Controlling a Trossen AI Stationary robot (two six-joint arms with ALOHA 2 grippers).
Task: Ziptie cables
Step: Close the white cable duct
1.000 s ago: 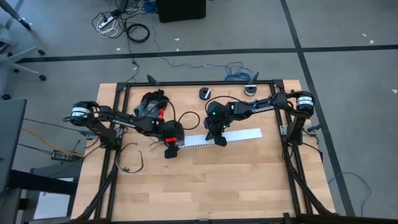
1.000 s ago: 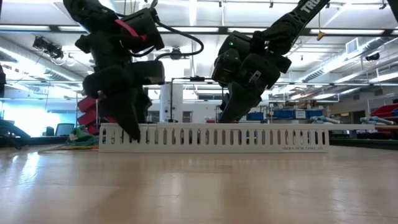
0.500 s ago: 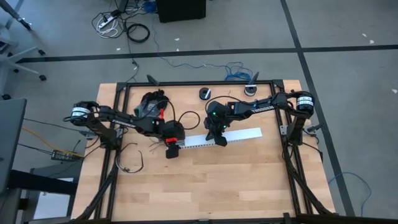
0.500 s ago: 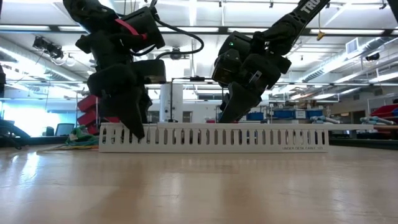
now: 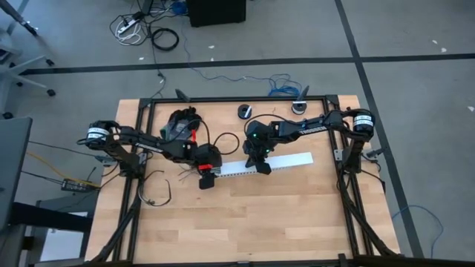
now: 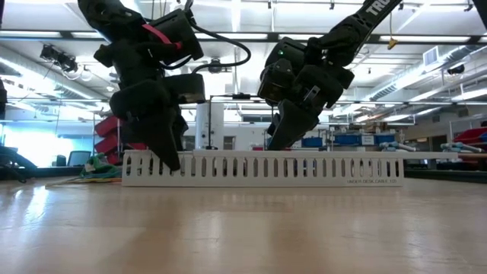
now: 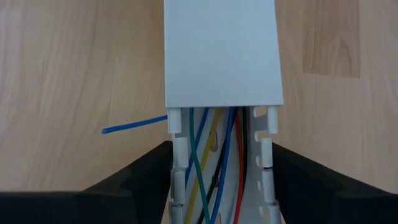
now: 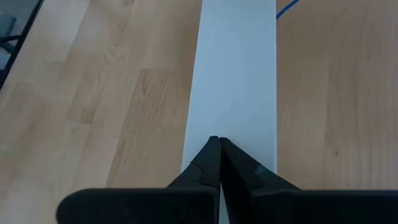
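A white slotted duct (image 5: 289, 161) lies flat on the wooden table, with a plain white cover (image 7: 221, 56) closing all but its left end. In that uncovered end lie several coloured cables (image 7: 214, 168): green, yellow, blue, red and black. One blue wire end (image 7: 134, 124) sticks out through a side slot. My left gripper (image 5: 204, 178) is at the duct's left end, its fingers astride the duct. My right gripper (image 5: 262, 167) is shut, its tip on the cover about midway along the duct. My left gripper has the duct's uncovered left end between its two fingers, one finger (image 7: 140, 180) against each slotted side wall (image 7: 176, 152). It comes slanting down from the table's left, looking along the duct. The duct stays flat on the table. My right gripper presses its shut fingertips (image 8: 217, 146) down on the top of the white cover (image 8: 239, 74), slanting down from the right. The cover sits on the duct, which rests on the table.
A dark heap with a red piece (image 5: 182, 122) lies at the far left of the table. Two small round dark parts (image 5: 245, 111) (image 5: 299, 106) sit near the far edge. A loose black wire (image 5: 159, 191) curls at the left. Bare wood spreads along the near side.
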